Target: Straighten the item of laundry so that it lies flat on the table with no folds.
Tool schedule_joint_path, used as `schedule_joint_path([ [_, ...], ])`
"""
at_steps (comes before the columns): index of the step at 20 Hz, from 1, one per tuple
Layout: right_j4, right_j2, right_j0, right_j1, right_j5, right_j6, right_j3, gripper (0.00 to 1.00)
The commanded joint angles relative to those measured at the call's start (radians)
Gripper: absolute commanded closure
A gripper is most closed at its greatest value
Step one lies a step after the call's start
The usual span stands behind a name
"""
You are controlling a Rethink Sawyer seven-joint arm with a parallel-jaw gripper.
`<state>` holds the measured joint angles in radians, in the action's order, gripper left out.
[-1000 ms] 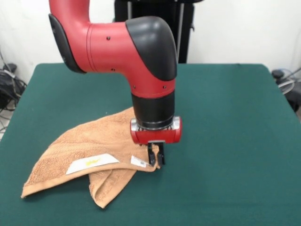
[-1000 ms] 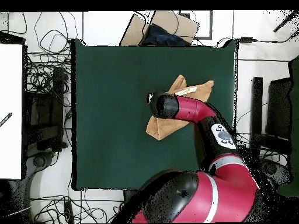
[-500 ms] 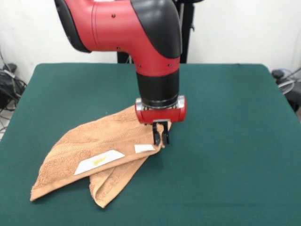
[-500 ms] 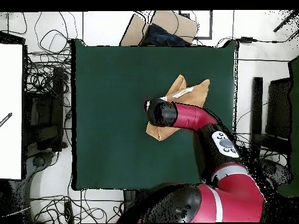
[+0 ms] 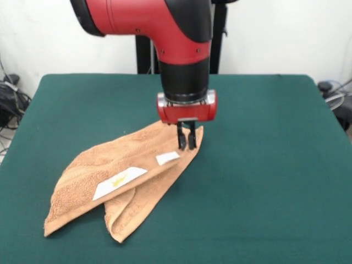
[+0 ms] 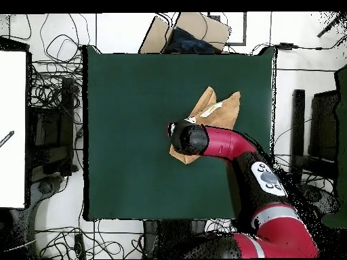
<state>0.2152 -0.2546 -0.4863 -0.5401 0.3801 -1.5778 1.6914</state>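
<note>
The peach-orange towel [image 5: 118, 179] lies folded over itself on the green table [image 5: 264, 165], left of centre in the front view, with two white tags [image 5: 120, 182] facing up. A folded flap sticks out at its near edge. My gripper [image 5: 186, 144] is shut on the towel's right corner and holds that corner just above the cloth. In the overhead view the towel [image 6: 220, 110] shows right of centre, partly hidden under my arm, and the gripper itself is hidden by the wrist.
The table's edges [image 6: 87, 135] drop to a floor strewn with cables [image 6: 51, 95]. A cardboard box [image 6: 186, 30] stands beyond the table's far edge in the overhead view. The robot's pedestal [image 5: 181, 38] stands behind the table in the front view.
My gripper has moved toward the robot's side of the table, dragging the towel's corner with it. The towel's top layer has shifted a little, but the flap under it has stayed in place.
</note>
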Motion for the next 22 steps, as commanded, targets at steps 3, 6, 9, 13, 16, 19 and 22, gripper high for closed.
schedule_joint_path([
  [3,-0.015,0.017,-0.087,-0.182,0.142,-0.062,0.171,1.00],
  [6,-0.003,0.005,-0.132,-0.201,0.130,-0.044,0.205,1.00],
  [9,0.009,-0.010,-0.170,-0.202,0.101,-0.040,0.231,1.00],
  [13,0.015,-0.015,-0.185,-0.202,0.104,-0.045,0.243,1.00],
  [16,0.012,-0.015,-0.190,-0.218,0.117,-0.053,0.259,1.00],
  [19,0.020,-0.007,-0.202,-0.239,0.105,-0.059,0.290,1.00],
  [22,0.036,0.008,-0.231,-0.253,0.084,-0.057,0.339,1.00],
])
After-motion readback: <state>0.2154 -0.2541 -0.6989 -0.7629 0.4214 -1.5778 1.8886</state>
